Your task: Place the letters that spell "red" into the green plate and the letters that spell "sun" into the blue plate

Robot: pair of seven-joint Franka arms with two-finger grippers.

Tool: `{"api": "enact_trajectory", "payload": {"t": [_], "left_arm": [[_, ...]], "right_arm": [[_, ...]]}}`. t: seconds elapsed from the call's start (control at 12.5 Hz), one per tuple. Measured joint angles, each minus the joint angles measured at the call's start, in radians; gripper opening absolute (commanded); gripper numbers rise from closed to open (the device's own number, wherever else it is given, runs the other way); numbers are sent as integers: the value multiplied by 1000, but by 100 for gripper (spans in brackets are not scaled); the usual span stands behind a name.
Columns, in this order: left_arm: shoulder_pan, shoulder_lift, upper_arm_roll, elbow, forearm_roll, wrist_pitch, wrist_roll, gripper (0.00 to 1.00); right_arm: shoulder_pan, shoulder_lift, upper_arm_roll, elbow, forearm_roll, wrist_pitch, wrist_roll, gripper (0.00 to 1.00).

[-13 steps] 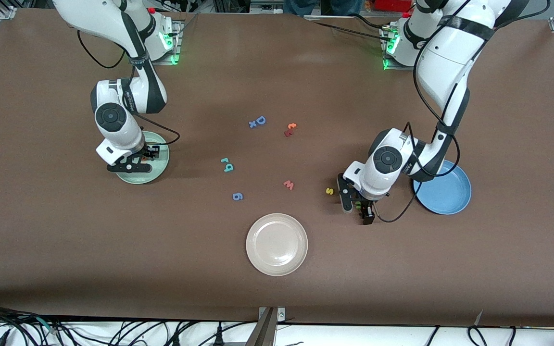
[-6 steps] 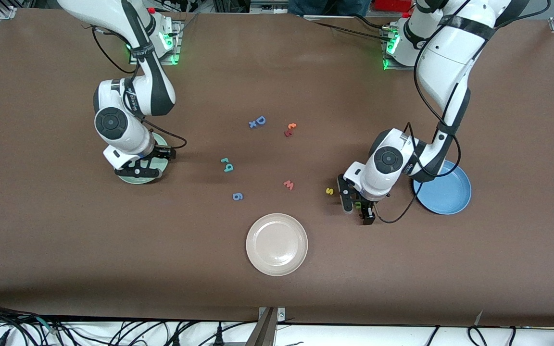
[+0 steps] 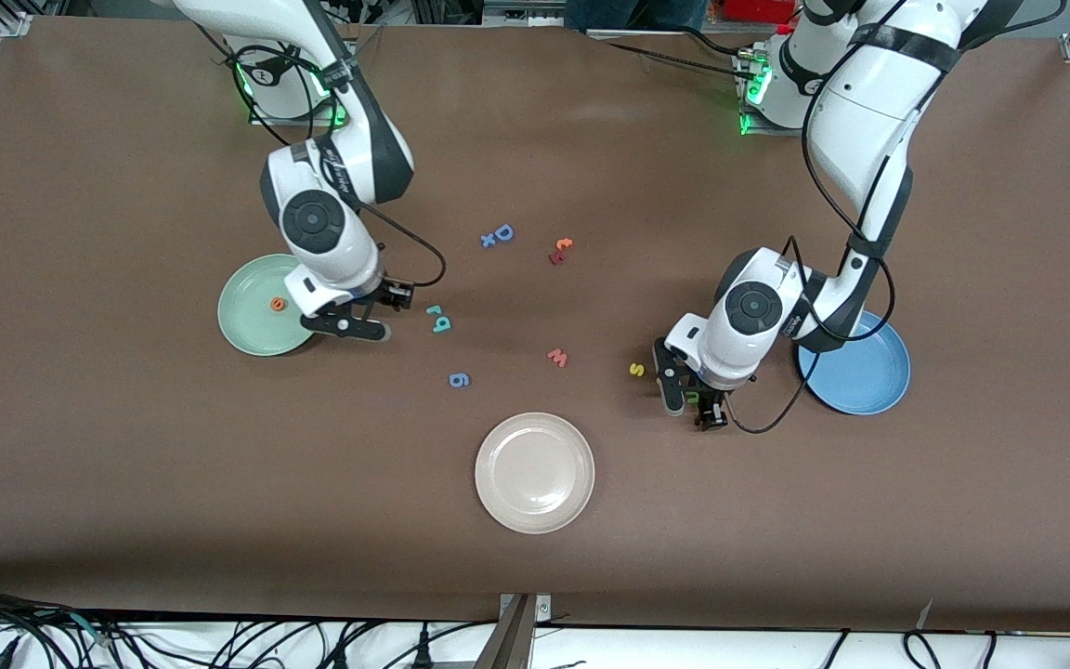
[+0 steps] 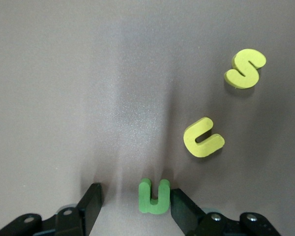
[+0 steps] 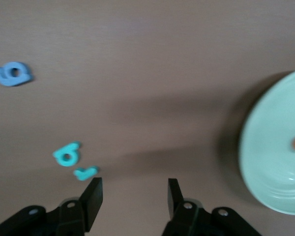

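Observation:
The green plate (image 3: 247, 330) lies toward the right arm's end of the table with the orange "e" (image 3: 279, 303) in it. My right gripper (image 3: 371, 313) hangs open and empty over bare table between that plate and the teal "r" (image 3: 434, 309) and "d" (image 3: 441, 324). In the left wrist view my left gripper (image 4: 135, 204) is open and low at the table, straddling the green "n" (image 4: 155, 196). One finger touches the letter and the other stands apart. The yellow "u" (image 4: 203, 138) and "s" (image 4: 246, 69) lie close by. Beside the left arm sits the blue plate (image 3: 860, 372), with no letters in it.
A beige-white plate (image 3: 535, 472) sits nearest the front camera at mid-table. Loose letters lie in the middle: a blue "g" (image 3: 459, 379), a red "w" (image 3: 557, 357), a blue "D" with an "x" (image 3: 498, 234), and a red-orange pair (image 3: 560, 251).
My right arm has swung from over the green plate toward the teal letters, leaving the orange "e" in the plate. The left gripper's fingers have drawn in slightly around the "n".

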Motion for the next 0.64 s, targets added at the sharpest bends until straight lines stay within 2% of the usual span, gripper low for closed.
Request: {"api": "enact_trajectory", "payload": {"t": [0.16,0.4,0.64], "left_arm": [[0,-2,1,2,0,5,0,41],[0,-5,2,3,0,6,0,31],[0,-7,3,4,0,6,0,9]], "right_arm": [[0,66,24,71,6,16,0,61],[0,144,68,115,8,100,0,61],[0,182,93,119,8,129,-66,61]]}}
